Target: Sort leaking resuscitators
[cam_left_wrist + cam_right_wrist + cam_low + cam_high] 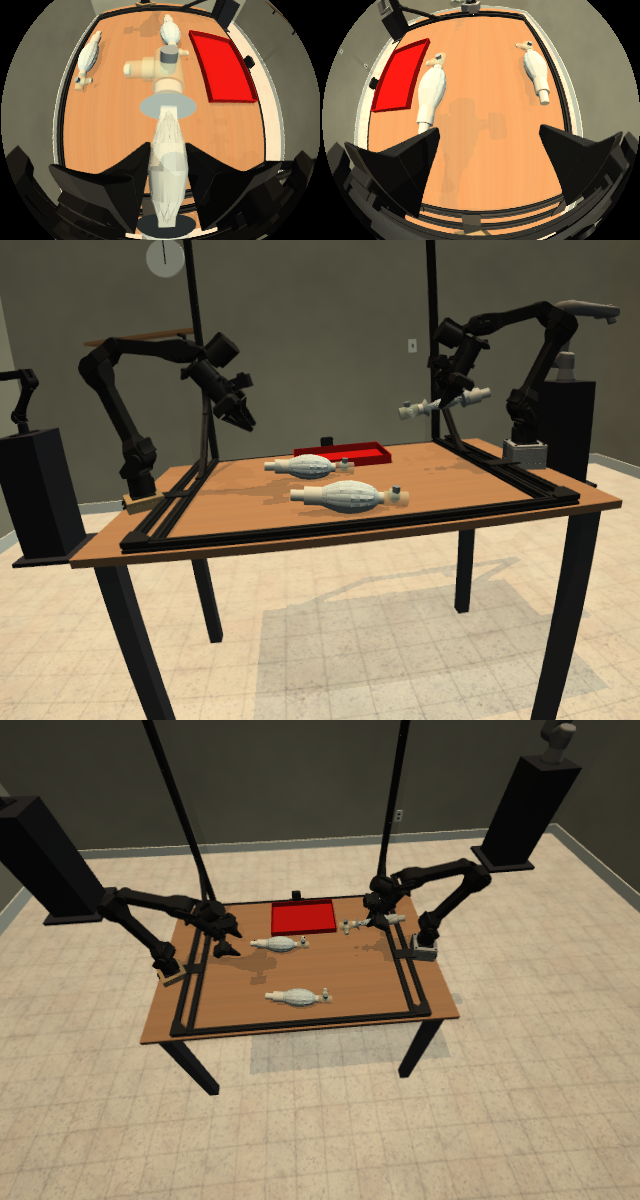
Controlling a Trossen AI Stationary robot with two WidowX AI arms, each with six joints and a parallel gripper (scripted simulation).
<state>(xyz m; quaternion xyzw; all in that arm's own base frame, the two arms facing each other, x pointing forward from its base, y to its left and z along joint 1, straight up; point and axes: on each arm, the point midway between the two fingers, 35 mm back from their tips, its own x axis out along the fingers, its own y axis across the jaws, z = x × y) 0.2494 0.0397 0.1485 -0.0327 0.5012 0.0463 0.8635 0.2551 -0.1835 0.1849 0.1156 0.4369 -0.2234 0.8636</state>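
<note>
My left gripper (379, 922) (445, 401) (167, 147) is shut on the bag of one pale resuscitator (395, 918) (475, 396) (168, 185), held above the table beside the tray. Its bag looks narrow and pressed in; its valve points away from the fingers, and nothing touches its grey plug. A second resuscitator (280, 943) (310, 466) (170, 34) (432, 89) lies on the table just in front of the red tray (303, 932) (232, 101) (392, 109). A third resuscitator (299, 997) (349, 496) (88, 56) (535, 69) lies near the front edge. My right gripper (239, 944) (491, 131) is open and empty above the table. The tray is empty.
A black frame (310, 1021) (356, 522) runs around the tabletop near its edges. Two black posts (178, 802) (392, 802) rise at the back corners. A small black block (296, 895) stands behind the tray.
</note>
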